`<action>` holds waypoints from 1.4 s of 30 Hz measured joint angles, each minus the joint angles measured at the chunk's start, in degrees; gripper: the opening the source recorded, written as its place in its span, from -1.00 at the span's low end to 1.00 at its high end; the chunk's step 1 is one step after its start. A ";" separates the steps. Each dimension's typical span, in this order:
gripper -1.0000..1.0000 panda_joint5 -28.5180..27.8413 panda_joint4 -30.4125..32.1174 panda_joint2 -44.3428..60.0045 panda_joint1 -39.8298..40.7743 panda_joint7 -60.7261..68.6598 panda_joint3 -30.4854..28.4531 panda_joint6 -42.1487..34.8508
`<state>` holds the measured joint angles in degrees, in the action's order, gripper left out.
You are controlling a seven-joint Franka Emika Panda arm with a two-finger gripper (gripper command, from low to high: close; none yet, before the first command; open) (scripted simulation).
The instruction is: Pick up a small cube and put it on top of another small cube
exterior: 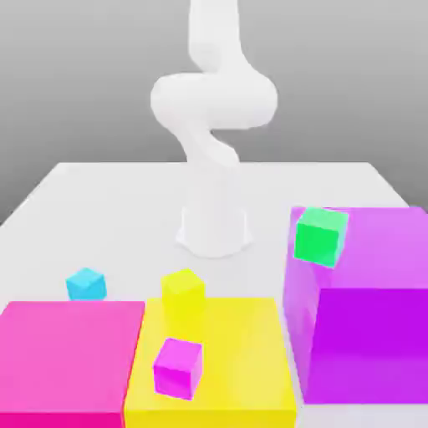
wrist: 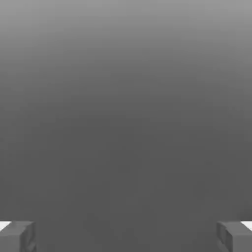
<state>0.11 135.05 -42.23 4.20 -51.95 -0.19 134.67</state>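
My gripper [wrist: 126, 236] is released: in the hand view my two grey fingertips [wrist: 17, 236] sit wide apart at opposite edges, nothing between them, nothing touching either pad, just plain grey background ahead of the jaws. No cube sits between or near my jaws. In the exterior view my white arm [exterior: 213, 109] rises from its base [exterior: 215, 230] on the white table [exterior: 100, 201] and curls upward out of frame. All cubes lie well below and apart from my jaws. Small cyan cube [exterior: 86, 284] rests on the table, toward the exterior view's left, just behind the big magenta-pink block [exterior: 67, 359]. Small yellow cube [exterior: 183, 299] sits at the back edge of the big yellow block [exterior: 242, 351]; can't tell if it rests on the table or on the block. Small magenta cube [exterior: 177, 368] sits on top of the yellow block, near its front left part, just in front of the small yellow cube, not touching it. Small green cube [exterior: 320, 236] sits tilted on the top of the tall purple block [exterior: 368, 326], at its back left corner on the exterior view's right. The pink and yellow blocks sit side by side, touching; the purple block stands just beside the yellow one. No small cube is stacked on another small cube.
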 joint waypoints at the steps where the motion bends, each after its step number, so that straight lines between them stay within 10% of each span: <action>1: 0.00 0.15 1.41 1.57 1.94 -2.57 0.02 1.25; 25: 0.00 -1.39 32.73 36.11 39.18 -63.03 -4.24 29.11; 34: 0.00 4.38 31.69 53.93 43.66 -62.19 -0.49 43.76; 35: -1.00 4.57 31.46 55.28 43.98 -62.08 -0.12 44.86; 42: -1.00 4.45 31.46 55.28 44.20 -62.15 0.07 45.00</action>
<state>4.57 166.51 13.04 48.40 -114.10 -0.12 179.67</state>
